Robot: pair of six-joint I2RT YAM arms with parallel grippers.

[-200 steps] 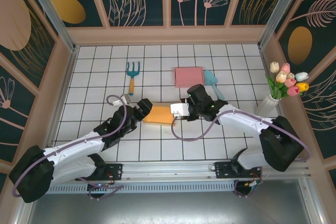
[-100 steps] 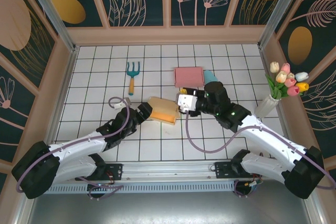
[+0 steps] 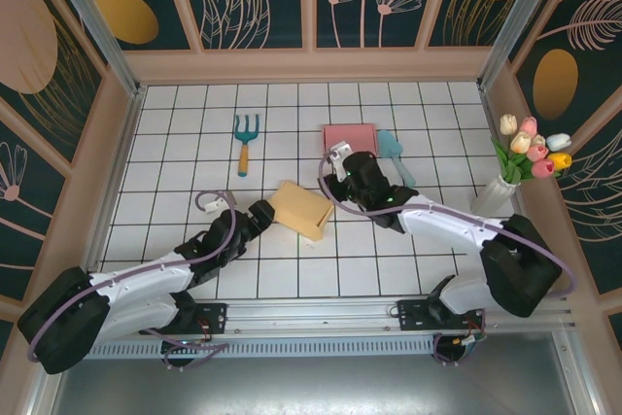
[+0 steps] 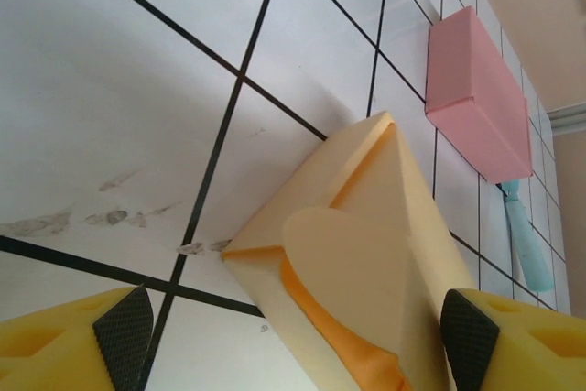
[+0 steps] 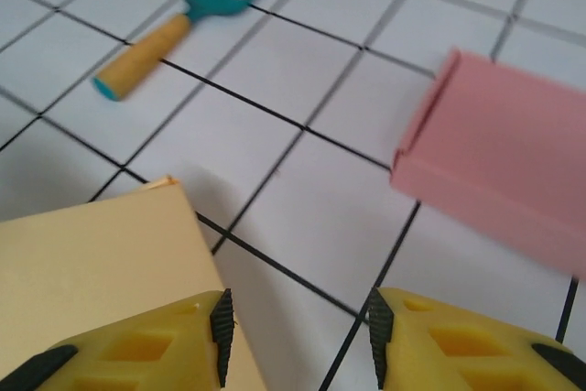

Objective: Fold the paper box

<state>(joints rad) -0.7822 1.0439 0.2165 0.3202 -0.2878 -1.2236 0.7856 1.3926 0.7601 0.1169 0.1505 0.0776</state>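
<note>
The yellow paper box (image 3: 301, 209) lies tilted on the tiled table, one end flap bent over an orange inner edge (image 4: 366, 244). My left gripper (image 3: 260, 215) is at its left end, open. The box end sits between the fingers (image 4: 293, 341). The right pad (image 4: 465, 336) is at the box's side and the left pad (image 4: 124, 336) stands apart from it. My right gripper (image 3: 335, 180) hovers just beyond the box's far right corner, open, with bare tile between its pads (image 5: 298, 336). A box panel (image 5: 92, 263) lies below its left finger.
A pink box (image 3: 350, 140) lies behind the right gripper, a teal scoop (image 3: 394, 153) beside it. A garden fork (image 3: 245, 138) lies at the back left. A vase of tulips (image 3: 505, 182) stands by the right wall. Walls enclose the table.
The right gripper has left the box's right end and swung back toward the pink box. The box has turned and tipped up. The left gripper stays at its left end.
</note>
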